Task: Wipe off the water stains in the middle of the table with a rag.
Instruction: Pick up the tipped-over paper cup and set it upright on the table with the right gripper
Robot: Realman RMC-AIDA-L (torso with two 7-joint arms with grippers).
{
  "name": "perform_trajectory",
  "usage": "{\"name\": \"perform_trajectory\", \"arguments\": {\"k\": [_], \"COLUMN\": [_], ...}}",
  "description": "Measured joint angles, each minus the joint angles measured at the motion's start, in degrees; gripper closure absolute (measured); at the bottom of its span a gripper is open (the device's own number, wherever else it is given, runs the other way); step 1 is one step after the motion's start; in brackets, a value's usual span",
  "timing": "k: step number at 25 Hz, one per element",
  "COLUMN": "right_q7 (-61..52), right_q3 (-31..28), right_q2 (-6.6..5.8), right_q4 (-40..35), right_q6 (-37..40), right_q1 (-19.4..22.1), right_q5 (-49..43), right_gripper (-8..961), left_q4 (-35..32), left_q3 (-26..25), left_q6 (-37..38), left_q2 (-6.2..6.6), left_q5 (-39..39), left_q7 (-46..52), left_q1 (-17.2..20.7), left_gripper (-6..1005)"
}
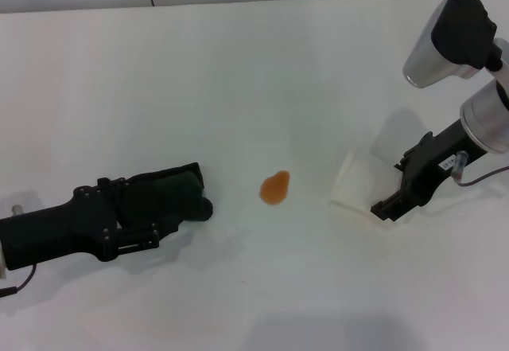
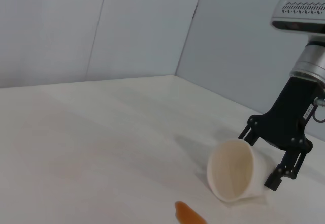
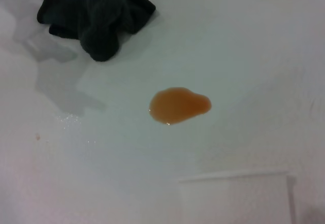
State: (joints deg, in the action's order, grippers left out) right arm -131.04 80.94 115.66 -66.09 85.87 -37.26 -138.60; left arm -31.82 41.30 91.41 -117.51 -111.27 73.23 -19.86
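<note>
Pale grey panelled walls (image 2: 142,26) w/ thin dark seams; two meet at a corner; soft, even light.

Soft cloth rag (image 1: 171,190), smooth table (image 1: 238,72)

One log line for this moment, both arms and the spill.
left gripper: shut on rag, beside spill, apart | right gripper: holds tipped cup | spill: unwiped | table

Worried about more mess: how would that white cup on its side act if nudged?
The cup lies on its side, mouth toward the orange spill, so it would probably roll in a curve. Its thin translucent wall suggests it is light and may dent. The right gripper straddles its base, which might check it.
</note>
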Motion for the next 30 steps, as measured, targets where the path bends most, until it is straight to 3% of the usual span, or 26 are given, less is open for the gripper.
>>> {"name": "perform_trajectory", "arguments": {"k": [30], "right_q7": [0.0], "right_q3": [0.2], "right_q2": [0.02], "right_q4": [-0.6], "right_q6": [0.9], "right_q1": [0.4], "right_q5": [0.7], "right_gripper": [243], "left_q4": [0.0], "left_q3": [0.0], "left_q6": [-0.1], "left_q2": [0.0], "left_q5": [0.0], "left_q7": [0.0], "left_q1": [0.2], "left_gripper": [221]}}
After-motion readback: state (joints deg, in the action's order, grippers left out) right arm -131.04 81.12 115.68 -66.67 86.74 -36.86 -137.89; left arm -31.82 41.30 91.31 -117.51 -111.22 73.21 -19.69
